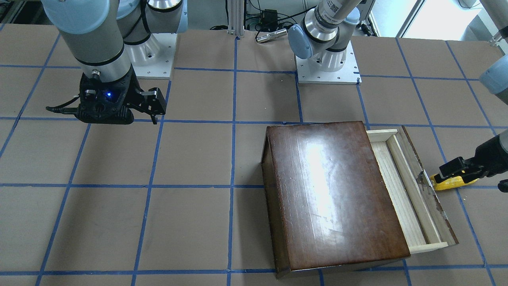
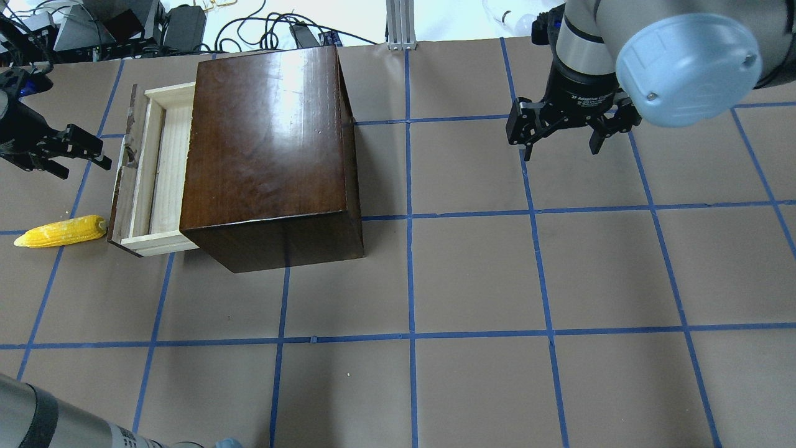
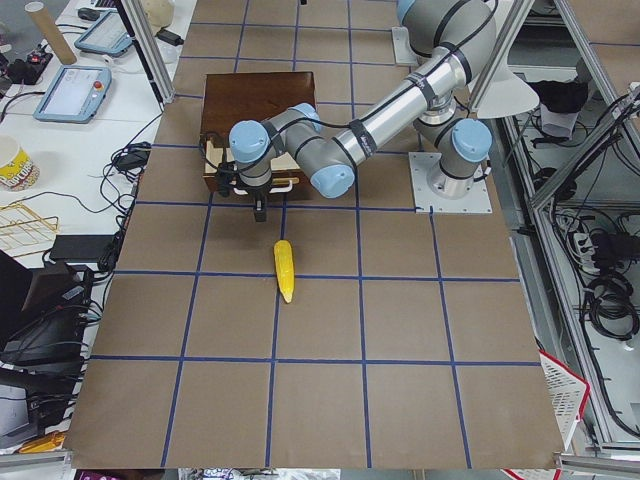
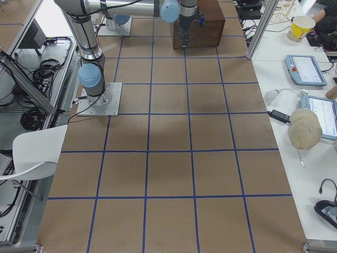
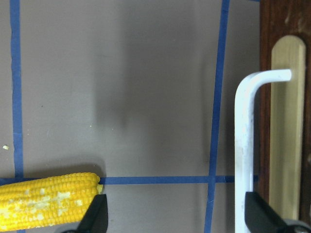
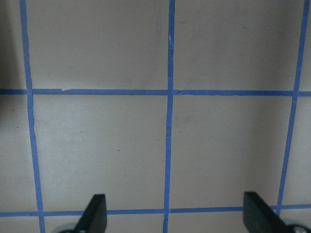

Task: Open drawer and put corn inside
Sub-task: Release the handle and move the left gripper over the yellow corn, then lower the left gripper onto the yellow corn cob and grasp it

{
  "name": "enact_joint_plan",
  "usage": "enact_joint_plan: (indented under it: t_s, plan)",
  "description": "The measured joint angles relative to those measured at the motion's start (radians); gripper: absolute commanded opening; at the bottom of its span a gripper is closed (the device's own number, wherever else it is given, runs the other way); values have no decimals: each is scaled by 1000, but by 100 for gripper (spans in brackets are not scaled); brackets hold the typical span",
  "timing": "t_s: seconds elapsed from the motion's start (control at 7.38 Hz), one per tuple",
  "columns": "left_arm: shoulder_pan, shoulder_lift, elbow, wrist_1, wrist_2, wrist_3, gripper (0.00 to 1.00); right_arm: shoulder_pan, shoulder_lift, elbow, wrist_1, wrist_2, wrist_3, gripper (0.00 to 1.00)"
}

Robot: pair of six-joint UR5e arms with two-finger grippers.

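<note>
The corn point(image 2: 62, 231) lies on the bench point(image 2: 472, 280) beside one of the spread left fingers point(image 5: 95, 216), the part-open drawer point(image 2: 169, 168) by the other. Opening looks done; next, centre over the cob and pinch. Right fingers point(image 6: 95, 212) spread, well away.

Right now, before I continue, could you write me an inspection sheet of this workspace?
Surface: brown table with blue tape grid.
Job's things: drawer partly pulled out of dark box, nothing seen inside; corn lying on table outside drawer front.
Clutter: nothing seen.
Pincers: left pincer open, empty, near drawer front; right pincer open over bare table.
Cables: bundle beyond far table edge.
Surroundings: side bench with tablet and paper cup.
</note>
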Motion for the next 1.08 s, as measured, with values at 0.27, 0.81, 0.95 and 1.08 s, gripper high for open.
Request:
enact_joint_plan:
  t_s: [0.27, 0.81, 0.95, 1.08]
  plan:
    - [29, 13, -12, -1, 65, 199, 100, 0, 0, 0, 1, 0, 0, 100]
    - [88, -9, -23, 10, 143, 627, 100, 0, 0, 0, 1, -1, 0, 100]
    - [98, -20, -23, 13, 150, 713, 100, 0, 0, 0, 1, -1, 0, 100]
    - [102, -32, -24, 14, 152, 785, 100, 0, 0, 0, 1, -1, 0, 100]
